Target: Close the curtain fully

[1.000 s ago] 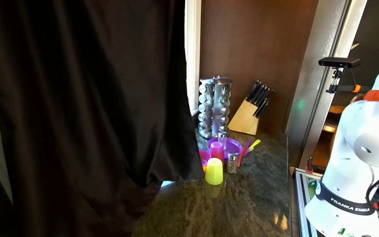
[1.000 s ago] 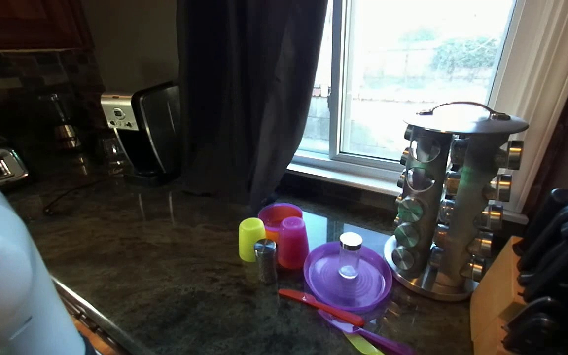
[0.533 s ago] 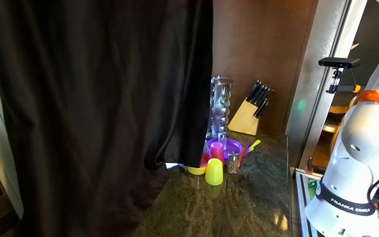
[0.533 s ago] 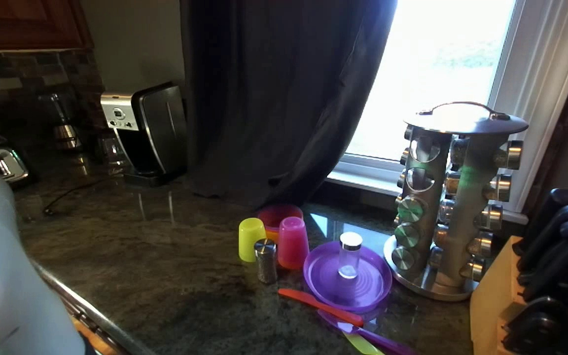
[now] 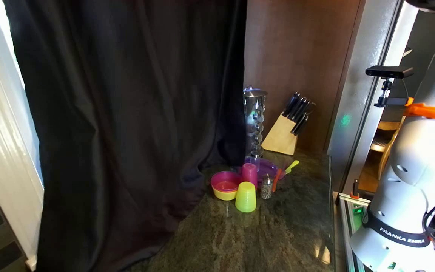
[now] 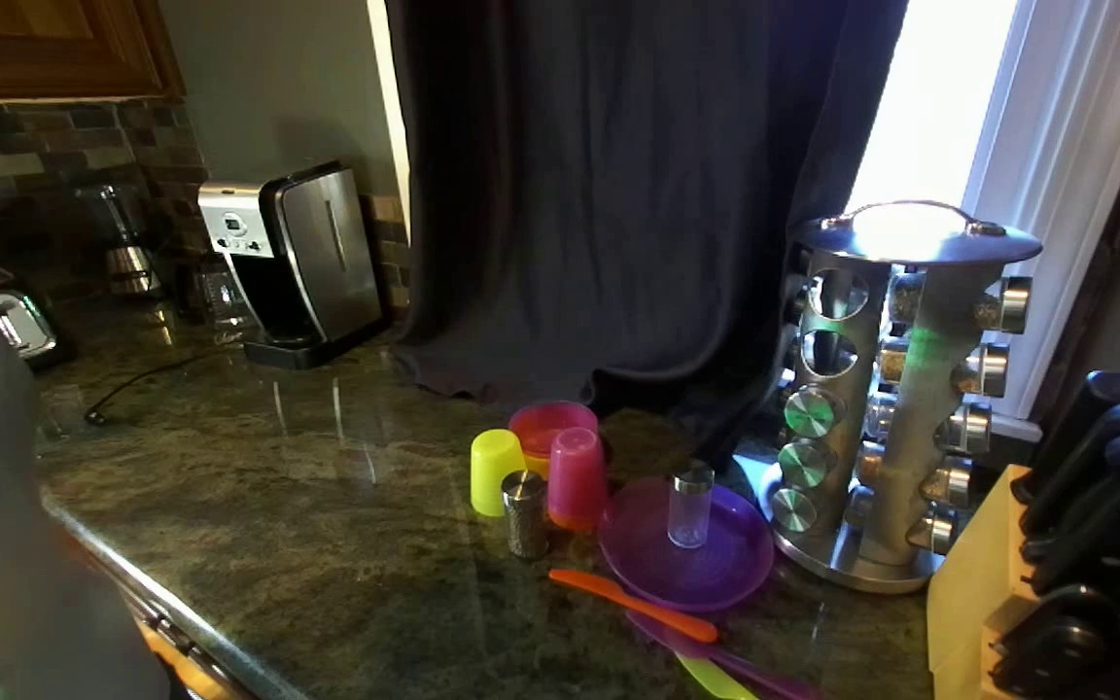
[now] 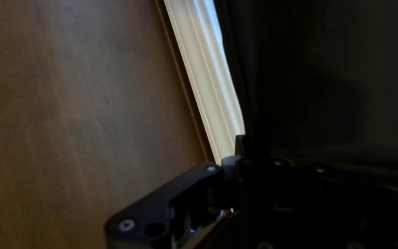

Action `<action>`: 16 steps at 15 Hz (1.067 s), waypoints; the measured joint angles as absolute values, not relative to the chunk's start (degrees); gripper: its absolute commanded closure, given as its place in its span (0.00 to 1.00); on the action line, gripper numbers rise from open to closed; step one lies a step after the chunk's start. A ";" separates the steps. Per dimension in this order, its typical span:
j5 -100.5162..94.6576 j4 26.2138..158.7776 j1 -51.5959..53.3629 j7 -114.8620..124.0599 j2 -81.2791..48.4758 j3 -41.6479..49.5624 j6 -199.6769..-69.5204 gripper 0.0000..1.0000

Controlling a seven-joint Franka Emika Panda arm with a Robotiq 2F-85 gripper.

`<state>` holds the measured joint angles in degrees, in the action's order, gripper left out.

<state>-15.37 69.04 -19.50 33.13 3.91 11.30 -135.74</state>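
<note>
Gripper [image 7: 245, 152]: shown in the wrist view only; fingers close together, apparently pinching the side border of the curtain [image 7: 323, 76]; black on black, so depth of hold could not be told.
White trim [image 7: 202, 76]: stood between brown panel [image 7: 81, 121] and curtain; its inner part overlapped by cloth in the wrist view.
Curtain: hung before the window [image 6: 934, 126], along the window-side edge of the counter [image 5: 240, 241].
Window, covered: the greater part, as seen in an exterior view; task judged well advanced.
Window, uncovered: a bright tapering strip in an exterior view, beside the counter corner where the spice rack [image 6: 929, 418] stood; a thin bright sliver [image 5: 8, 37] along the opposite border, glass or frame uncertain. Full closing judged not yet reached; a further pull toward the rack corner seemed needed.
Curtain cloth: very large, black, opaque; soft vertical folds, faint sheen; rack-side border slanting inward toward the bottom.
Curtain hem: wavy and bunched, low over the window-side edge, near the stacked bowls [image 5: 224, 194]; contact with the counter unclear.
</note>
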 measured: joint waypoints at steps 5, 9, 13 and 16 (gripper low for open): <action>-15.47 68.91 -19.38 33.38 3.71 11.15 -135.85 0.99; -17.07 66.80 -19.71 34.85 1.00 11.57 -137.01 0.99; -19.78 60.93 -20.52 40.21 -4.86 13.00 -137.25 0.99; -21.32 54.96 -20.90 45.19 -9.66 14.96 -135.46 0.99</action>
